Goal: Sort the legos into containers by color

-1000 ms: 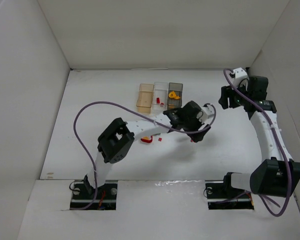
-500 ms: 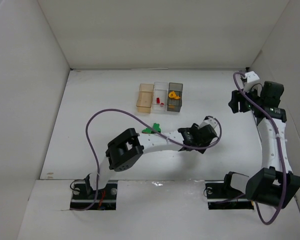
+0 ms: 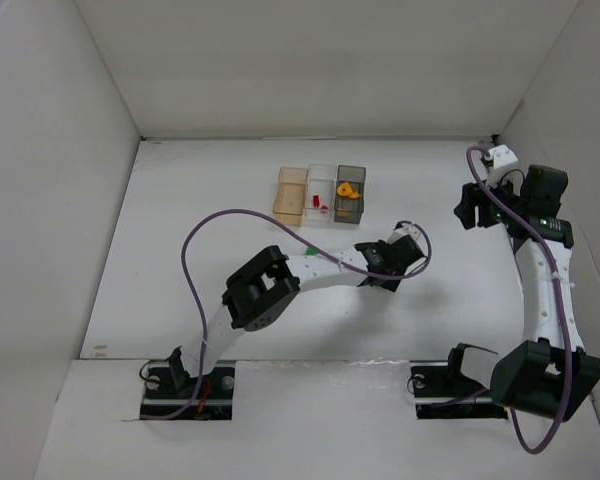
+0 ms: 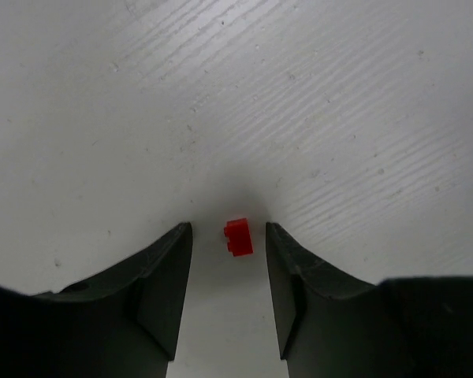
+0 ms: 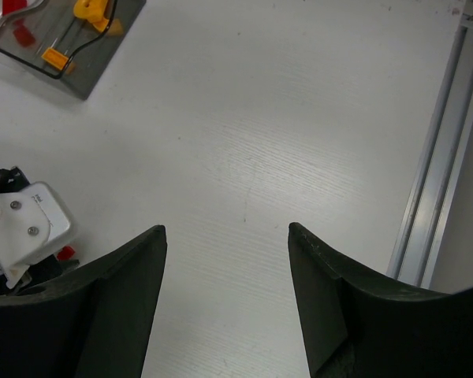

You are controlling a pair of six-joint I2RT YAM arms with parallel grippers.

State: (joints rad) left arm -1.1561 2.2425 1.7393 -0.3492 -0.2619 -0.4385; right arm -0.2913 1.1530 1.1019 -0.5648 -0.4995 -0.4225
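Observation:
In the left wrist view a small red brick (image 4: 238, 237) lies on the white table between the tips of my left gripper (image 4: 227, 227), which is open and low over it. From above, the left gripper (image 3: 382, 276) is stretched out right of centre and hides the brick. The amber (image 3: 290, 195), clear (image 3: 321, 187) and dark grey (image 3: 351, 191) containers stand in a row at the back. An orange wedge (image 3: 347, 189) lies in the dark grey one and a red piece (image 3: 317, 201) in the clear one. My right gripper (image 3: 468, 206) is open and empty at the far right.
A green piece (image 3: 309, 252) peeks out from behind the left forearm. In the right wrist view, the dark grey container (image 5: 75, 67) holds an orange brick (image 5: 54, 57), and an aluminium rail (image 5: 437, 157) runs along the right edge. White walls enclose the table.
The left arm swung its elbow right and lowered the gripper over the red brick, covering the red ring and most of the green piece. The right arm drew back to the right.

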